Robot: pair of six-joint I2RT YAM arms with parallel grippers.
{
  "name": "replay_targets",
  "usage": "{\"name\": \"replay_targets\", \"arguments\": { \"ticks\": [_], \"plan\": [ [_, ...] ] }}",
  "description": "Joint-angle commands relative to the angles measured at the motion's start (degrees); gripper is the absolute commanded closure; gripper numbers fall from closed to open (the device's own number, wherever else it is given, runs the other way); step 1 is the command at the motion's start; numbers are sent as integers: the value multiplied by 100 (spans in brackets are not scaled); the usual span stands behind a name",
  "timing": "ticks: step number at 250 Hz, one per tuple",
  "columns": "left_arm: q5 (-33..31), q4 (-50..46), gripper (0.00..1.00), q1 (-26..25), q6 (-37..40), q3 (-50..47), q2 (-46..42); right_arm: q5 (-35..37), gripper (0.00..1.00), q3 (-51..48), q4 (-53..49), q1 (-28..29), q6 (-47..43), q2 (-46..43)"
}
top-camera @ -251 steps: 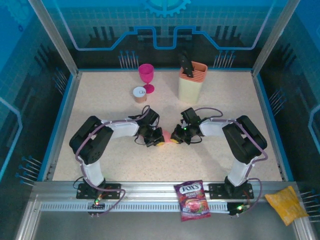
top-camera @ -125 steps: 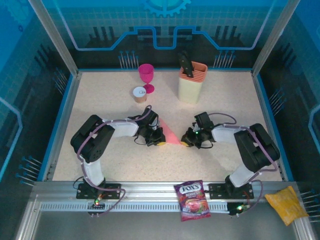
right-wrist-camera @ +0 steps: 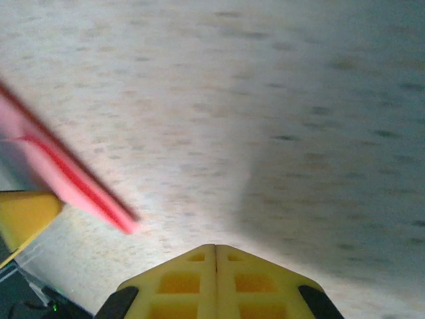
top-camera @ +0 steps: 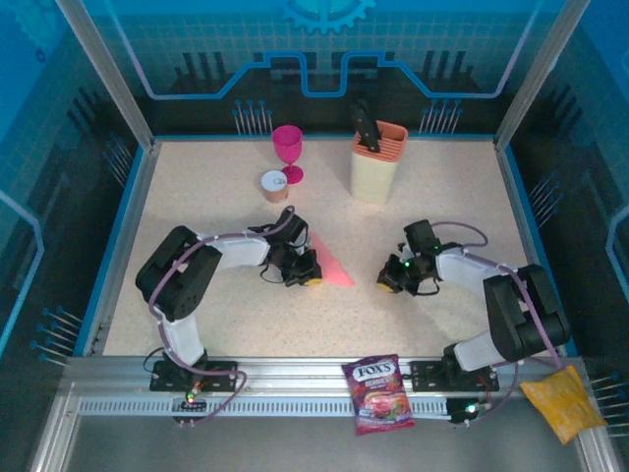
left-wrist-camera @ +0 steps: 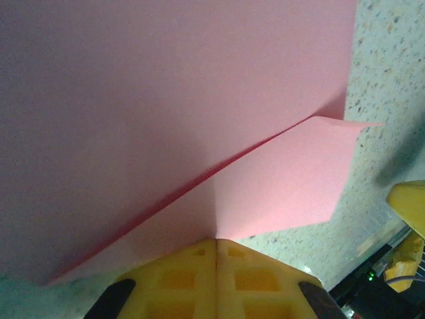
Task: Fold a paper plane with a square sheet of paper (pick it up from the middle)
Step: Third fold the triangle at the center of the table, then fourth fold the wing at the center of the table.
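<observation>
The paper plane lies on the surface just left of centre. One creased edge runs up to the left claw, whose fingers are nearly shut and starting to open. The right claw is pressed together on nothing and sits well apart to the right, with bare speckled surface between. A magenta goblet and a knife block stand near the far edge.

Bare table right of paper plane; goblet, cup, knife block crowd far edge.
</observation>
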Motion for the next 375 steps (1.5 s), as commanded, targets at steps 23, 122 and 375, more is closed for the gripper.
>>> {"name": "replay_targets", "arguments": {
  "ticks": [23, 122, 375],
  "plan": [
    [84, -70, 67, 228, -443, -87, -831, -43, 100, 1118, -306, 879, -526, 514],
    [28, 168, 54, 501, -1352, -762, -1084, 8, 100, 1985, -38, 1356, -496, 1781],
    [-285, 152, 67, 404, -1318, -421, -439, -81, 100, 1381, 527, 1247, -191, 2333]
  ]
}}
